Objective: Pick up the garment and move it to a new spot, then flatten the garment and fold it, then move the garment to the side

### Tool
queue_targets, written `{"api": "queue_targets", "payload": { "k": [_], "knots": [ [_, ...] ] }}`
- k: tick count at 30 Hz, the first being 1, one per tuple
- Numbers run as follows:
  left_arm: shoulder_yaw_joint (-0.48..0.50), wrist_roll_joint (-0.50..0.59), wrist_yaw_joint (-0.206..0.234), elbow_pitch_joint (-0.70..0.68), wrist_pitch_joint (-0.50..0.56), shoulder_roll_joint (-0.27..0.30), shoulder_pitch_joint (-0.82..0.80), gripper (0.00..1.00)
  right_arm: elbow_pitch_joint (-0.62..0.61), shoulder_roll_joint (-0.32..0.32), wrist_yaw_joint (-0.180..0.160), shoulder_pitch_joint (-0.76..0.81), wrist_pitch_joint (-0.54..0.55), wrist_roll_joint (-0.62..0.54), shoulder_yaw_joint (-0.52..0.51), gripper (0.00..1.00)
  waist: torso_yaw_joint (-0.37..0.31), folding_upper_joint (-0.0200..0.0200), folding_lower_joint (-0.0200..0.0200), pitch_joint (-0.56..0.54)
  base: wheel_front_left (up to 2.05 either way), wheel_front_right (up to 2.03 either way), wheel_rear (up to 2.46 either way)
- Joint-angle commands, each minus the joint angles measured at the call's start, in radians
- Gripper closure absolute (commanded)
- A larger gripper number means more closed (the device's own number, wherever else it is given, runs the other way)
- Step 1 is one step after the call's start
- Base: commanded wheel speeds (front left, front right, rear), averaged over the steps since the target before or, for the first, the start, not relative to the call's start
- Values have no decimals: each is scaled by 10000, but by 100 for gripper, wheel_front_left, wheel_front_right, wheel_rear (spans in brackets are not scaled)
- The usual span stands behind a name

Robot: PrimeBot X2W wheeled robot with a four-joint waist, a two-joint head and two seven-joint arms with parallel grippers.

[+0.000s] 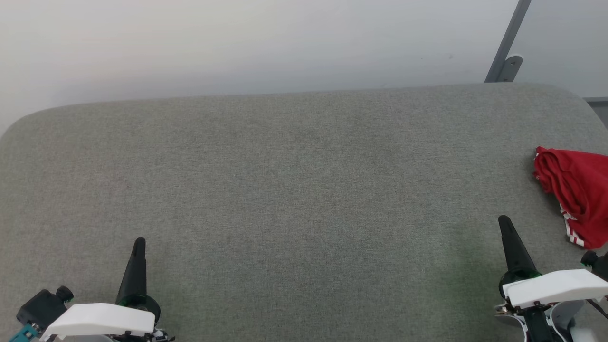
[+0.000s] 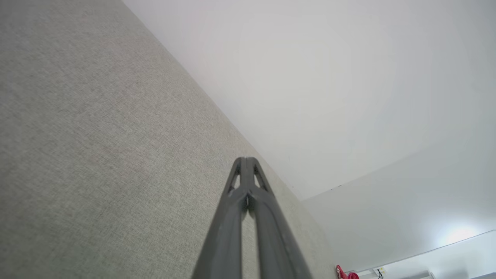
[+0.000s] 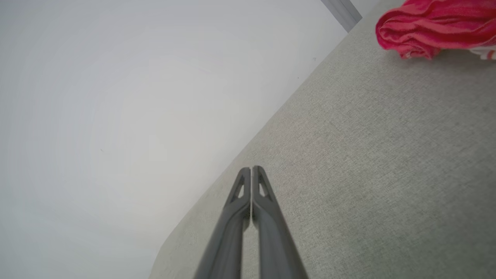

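Note:
The garment (image 1: 577,194) is a folded red bundle with a bit of red-and-white striped trim, lying at the far right edge of the grey fabric table (image 1: 294,190) and cut off by the picture's edge. In the right wrist view the garment (image 3: 434,25) sits at the top right, well away from the fingers. My right gripper (image 1: 504,223) rests near the front right, shut and empty, left of and nearer than the garment. At the front left my left gripper (image 1: 139,243) is shut with nothing in it. Both wrist views show the fingertips (image 2: 245,159) (image 3: 252,169) pressed together.
A white wall (image 1: 237,42) runs behind the table's far edge. A grey metal post with a bracket (image 1: 507,66) stands at the back right. The table's corners are rounded.

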Motion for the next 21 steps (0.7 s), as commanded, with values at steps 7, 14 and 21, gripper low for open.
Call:
{"api": "queue_targets", "payload": {
  "k": [7, 14, 21],
  "knots": [
    [111, -825, 13, 23, 245, -37, -332, 100, -48, 63, -8, -259, 172, 820, -92, 100, -7, 0, 0, -29, 0, 0, 0],
    [167, -1488, 14, 120, 444, -102, -449, 100, -6, 118, -9, -307, 308, 1499, -129, 100, -15, 0, 0, -60, 0, 0, 0],
    [223, -2102, 14, 209, 633, -158, -545, 100, 34, 168, -8, -338, 435, 2138, -166, 100, -22, 0, 0, -91, 0, 0, 0]
  ]
}}
